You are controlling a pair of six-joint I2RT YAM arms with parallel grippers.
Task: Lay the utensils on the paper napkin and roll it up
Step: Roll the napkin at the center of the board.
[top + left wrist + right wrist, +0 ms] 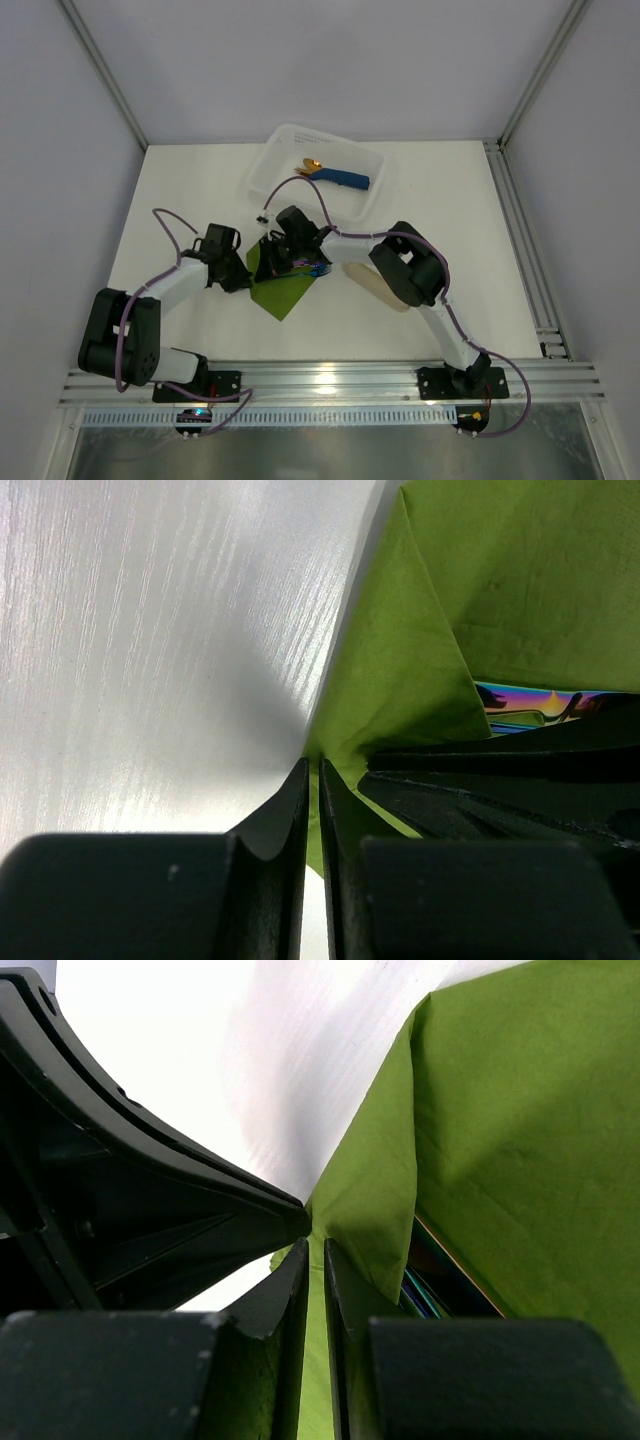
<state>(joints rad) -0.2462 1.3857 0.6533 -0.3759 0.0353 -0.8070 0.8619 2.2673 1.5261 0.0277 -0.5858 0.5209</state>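
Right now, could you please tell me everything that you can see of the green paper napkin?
The paper napkin is a thin, plain olive-green sheet on the white table. One side is folded over the iridescent utensils, whose ends peek out beneath. The left gripper and right gripper both pinch the fold's edge, close together; its near corner appears to lie flat.

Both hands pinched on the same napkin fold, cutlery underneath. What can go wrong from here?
1. Tear: the left hand and right hand grip the thin paper napkin at nearly the same spot, so any mismatch in their motion may rip it.
2. Collision: the two hands almost touch in both wrist views.
3. Spill: the utensils stick out from the fold's open side and might slide out during rolling.
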